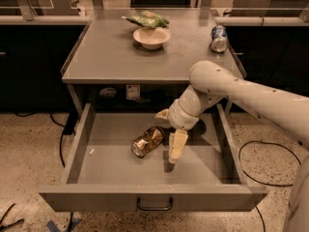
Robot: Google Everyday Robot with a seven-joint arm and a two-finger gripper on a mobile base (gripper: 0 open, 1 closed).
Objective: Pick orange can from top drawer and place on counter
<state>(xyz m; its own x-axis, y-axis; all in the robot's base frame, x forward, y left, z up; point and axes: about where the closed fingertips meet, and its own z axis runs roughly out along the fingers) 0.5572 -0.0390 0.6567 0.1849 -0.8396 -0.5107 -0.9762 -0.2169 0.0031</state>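
The orange can [147,141] lies on its side in the middle of the open top drawer [154,197], silver end toward the front left. My gripper [168,135] hangs inside the drawer just right of the can. It is open and holds nothing; one beige finger [176,146] points down at the drawer floor beside the can. The grey counter [116,57] is above the drawer.
On the counter stand a white bowl [151,36] with a green bag [147,19] behind it, and a blue and silver can [218,38] lying at the right rim. Dark side counters flank the cabinet. Cables [270,163] lie on the speckled floor.
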